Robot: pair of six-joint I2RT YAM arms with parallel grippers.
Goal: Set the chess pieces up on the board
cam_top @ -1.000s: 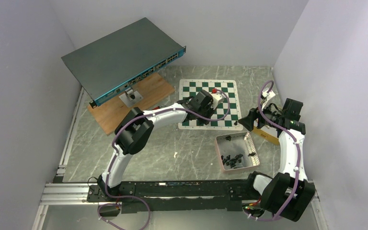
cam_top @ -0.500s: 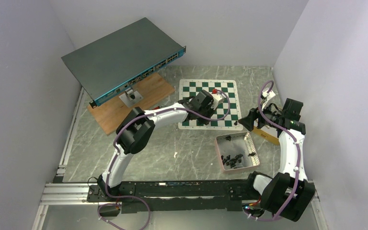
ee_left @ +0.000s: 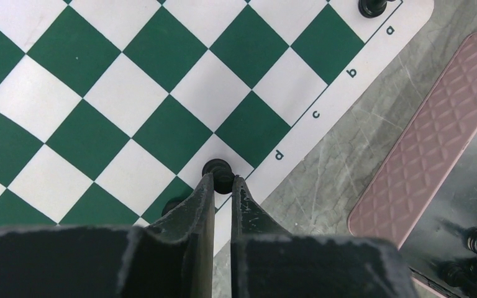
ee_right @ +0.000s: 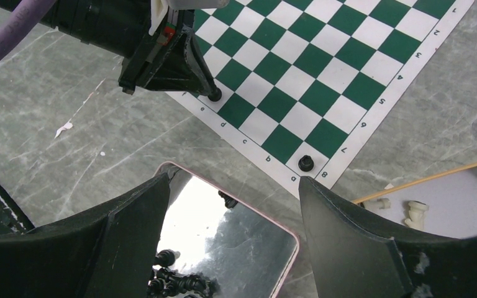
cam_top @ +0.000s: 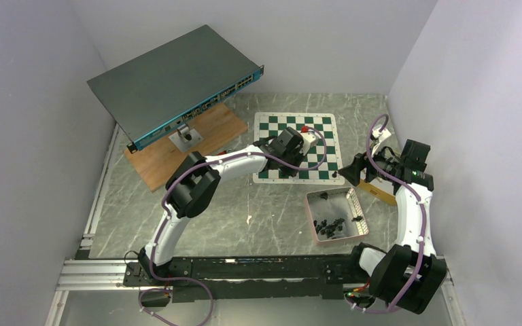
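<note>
The top view takes in the whole table: the board [cam_top: 296,146] in the middle, the pink-rimmed tray [cam_top: 310,212] off its near right corner, and a network switch [cam_top: 177,81] propped above a wooden plank [cam_top: 207,132] on the left. The chess pieces are mere specks there. The left wrist view shows what it cannot: a black piece [ee_left: 218,169] standing on the white edge square of the e file, and a second piece [ee_left: 372,6] on the corner square by the letter a. The right wrist view adds the loose pieces [ee_right: 174,279] heaped in the tray.

Against the frame a second earlier, both arms sit in the same places (no shift is visible from above).

The left gripper [ee_left: 222,183] has its fingers nearly together, one either side of the e-file piece with a slim gap behind it; whether they pinch it cannot be told. The right gripper [ee_right: 233,181] hangs with fingers wide apart over the tray's far corner, holding nothing
</note>
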